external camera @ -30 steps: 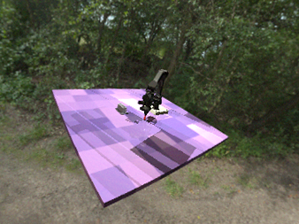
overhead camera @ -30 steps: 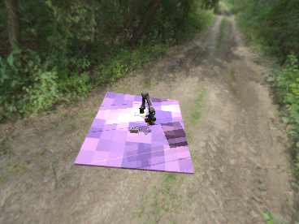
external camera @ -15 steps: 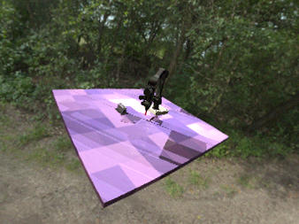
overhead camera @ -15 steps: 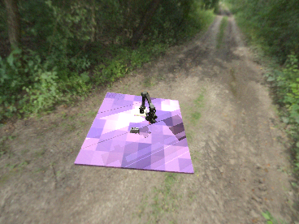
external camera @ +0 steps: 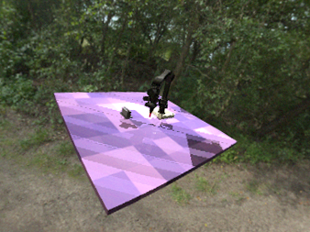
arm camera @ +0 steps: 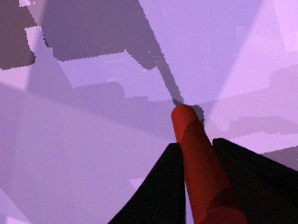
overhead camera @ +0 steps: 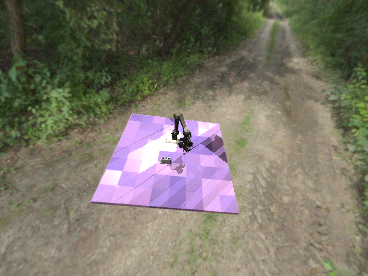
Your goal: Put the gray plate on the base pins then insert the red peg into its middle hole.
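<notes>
The red peg is between the two black fingers and points down. My gripper is shut on it. In the wrist view the peg's lower end meets the start of its shadow, at or close to the table; I cannot tell whether it touches. The gray plate and the base show as one small gray block, to the left of the gripper in the top and exterior views. They are too small there to tell whether the plate lies fully flat. They are not in the wrist view.
The purple patchwork table carries everything, with its edges far out from the block. The arm stands on a pale mount behind the gripper. Dark shadows fall across the tabletop.
</notes>
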You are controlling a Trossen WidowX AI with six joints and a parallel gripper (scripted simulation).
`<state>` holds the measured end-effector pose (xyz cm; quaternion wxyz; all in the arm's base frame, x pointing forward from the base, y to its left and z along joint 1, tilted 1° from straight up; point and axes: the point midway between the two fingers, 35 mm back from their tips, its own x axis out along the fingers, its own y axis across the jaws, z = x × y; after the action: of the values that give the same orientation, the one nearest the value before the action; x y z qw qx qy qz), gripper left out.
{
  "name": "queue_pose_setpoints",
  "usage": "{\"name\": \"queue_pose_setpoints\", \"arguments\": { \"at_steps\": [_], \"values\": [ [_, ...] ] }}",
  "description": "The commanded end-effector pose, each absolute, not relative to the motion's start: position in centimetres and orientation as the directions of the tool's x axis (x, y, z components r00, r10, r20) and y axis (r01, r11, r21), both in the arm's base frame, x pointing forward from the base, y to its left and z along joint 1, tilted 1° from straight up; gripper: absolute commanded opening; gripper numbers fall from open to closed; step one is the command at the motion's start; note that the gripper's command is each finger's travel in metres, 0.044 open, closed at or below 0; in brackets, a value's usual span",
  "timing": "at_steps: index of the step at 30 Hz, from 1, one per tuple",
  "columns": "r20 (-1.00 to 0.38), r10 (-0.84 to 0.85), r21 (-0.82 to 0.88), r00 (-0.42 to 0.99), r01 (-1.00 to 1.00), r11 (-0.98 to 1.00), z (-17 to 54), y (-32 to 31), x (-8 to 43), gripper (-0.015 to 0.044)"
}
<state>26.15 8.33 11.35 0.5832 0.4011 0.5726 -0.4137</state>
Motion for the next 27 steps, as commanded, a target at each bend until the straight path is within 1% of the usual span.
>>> {"name": "queue_pose_setpoints", "arguments": {
  "at_steps": [1, 27],
  "values": [
    [-1.0, -0.017, 0.008, 0.015, 0.942, 0.335, 11.8, 7.8, 27.0, 0.0],
    [-0.999, -0.021, 0.018, 0.026, 0.944, 0.328, 12.4, 1.8, 31.2, 0.0]
  ]
}}
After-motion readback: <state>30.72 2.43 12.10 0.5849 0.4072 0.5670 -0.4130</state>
